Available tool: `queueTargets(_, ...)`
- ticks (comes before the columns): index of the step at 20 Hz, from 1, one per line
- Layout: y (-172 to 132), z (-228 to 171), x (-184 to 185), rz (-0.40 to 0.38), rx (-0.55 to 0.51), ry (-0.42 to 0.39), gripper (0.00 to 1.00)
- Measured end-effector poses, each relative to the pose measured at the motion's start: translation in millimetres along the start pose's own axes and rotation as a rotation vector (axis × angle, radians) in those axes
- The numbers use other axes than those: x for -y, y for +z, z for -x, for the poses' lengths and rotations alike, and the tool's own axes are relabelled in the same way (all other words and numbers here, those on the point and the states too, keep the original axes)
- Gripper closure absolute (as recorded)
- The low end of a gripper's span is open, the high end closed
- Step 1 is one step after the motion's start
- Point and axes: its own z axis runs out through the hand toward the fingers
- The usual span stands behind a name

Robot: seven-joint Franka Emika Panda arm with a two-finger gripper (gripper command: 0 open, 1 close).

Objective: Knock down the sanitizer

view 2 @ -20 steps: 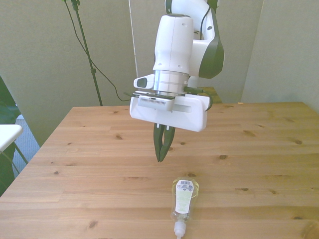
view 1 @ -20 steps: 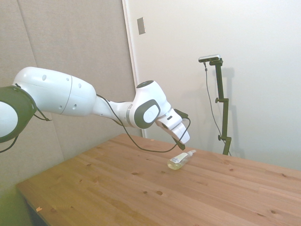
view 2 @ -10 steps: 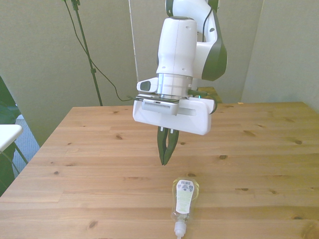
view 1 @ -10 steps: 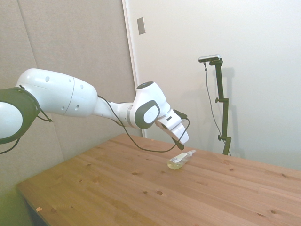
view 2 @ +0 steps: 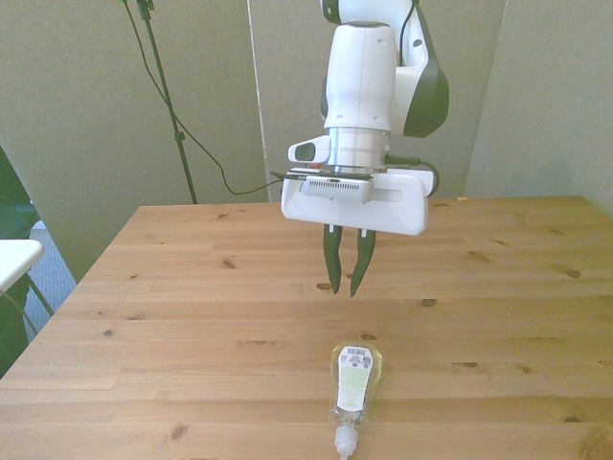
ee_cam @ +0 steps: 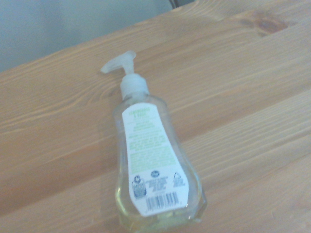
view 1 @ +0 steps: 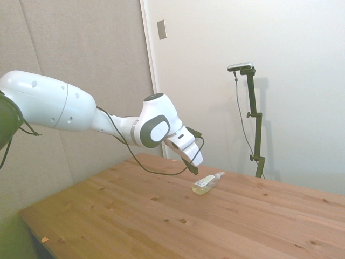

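Note:
The sanitizer (view 2: 354,383) lies flat on its side on the wooden table (view 2: 172,316), its white pump pointing at the near edge in the front view. It is a clear bottle with yellowish liquid and a pale label, seen close up in the wrist view (ee_cam: 150,165). In the side view the sanitizer (view 1: 206,183) rests just right of the arm's tip. My gripper (view 2: 344,290) hangs above the table behind the bottle, clear of it, fingers pointing down and slightly apart, holding nothing. From the side, the gripper (view 1: 194,171) sits a little left of and above the bottle.
A white object (view 2: 14,259) shows at the front view's left edge, off the table. Dark cables (view 2: 206,158) hang behind the table's far edge.
The arm has drawn back from the bottle and shifted toward the front view's right. The fingertips, together before, now stand slightly apart. The bottle has not moved.

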Motion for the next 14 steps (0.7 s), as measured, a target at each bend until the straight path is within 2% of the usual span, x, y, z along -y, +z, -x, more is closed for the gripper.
queueTargets(6, -11, 32, -19, 0.044, 0.057, -0.064, 0.0)
queueTargets(14, -15, 62, -35, 0.095, 0.141, -0.11, 0.0)
